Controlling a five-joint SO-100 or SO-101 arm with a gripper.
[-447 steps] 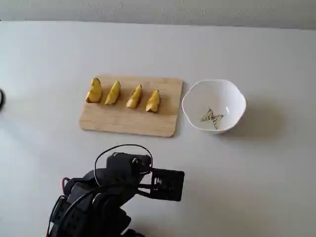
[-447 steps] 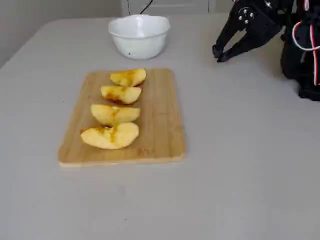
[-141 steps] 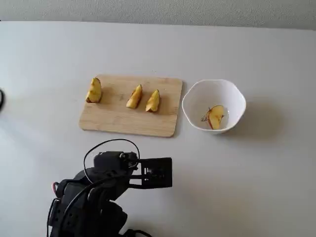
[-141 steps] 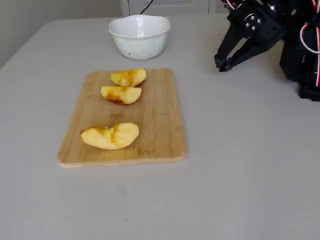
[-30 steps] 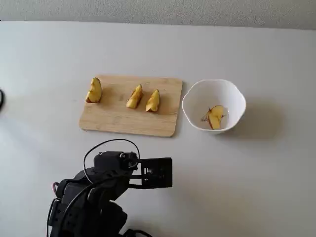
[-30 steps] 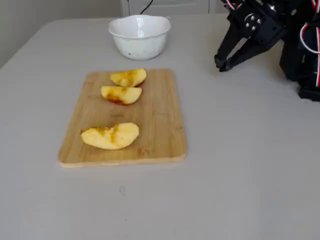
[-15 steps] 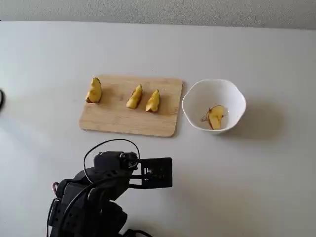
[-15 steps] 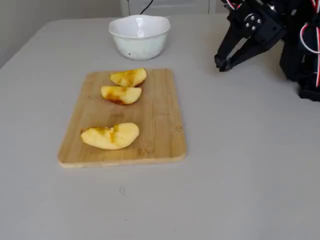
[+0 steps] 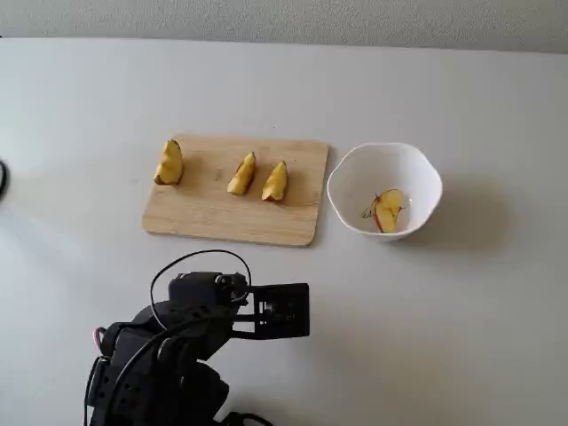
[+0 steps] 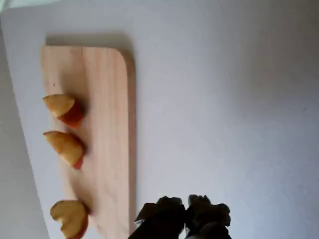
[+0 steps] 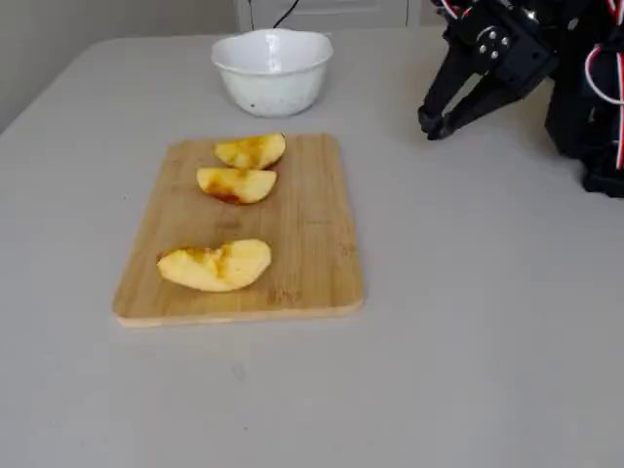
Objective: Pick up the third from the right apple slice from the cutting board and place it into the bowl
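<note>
The slim apple slice (image 9: 388,209) with a red skin edge lies inside the white wavy-rimmed bowl (image 9: 417,169), to the right of the cutting board (image 9: 213,217) in a fixed view. In the other fixed view the bowl (image 11: 273,73) stands behind the board (image 11: 312,234) and its inside is hidden. My gripper (image 9: 297,311) is shut and empty, pulled back in front of the board, above the table. It shows with its tips together in a fixed view (image 11: 431,127) and in the wrist view (image 10: 187,214).
Three wedges lie on the board: a chunkier one (image 9: 169,162) at the left and two similar ones (image 9: 241,174) (image 9: 275,181) near the middle. In the wrist view the board (image 10: 104,124) is at the left. The arm's base (image 9: 151,364) and its cables are at the bottom.
</note>
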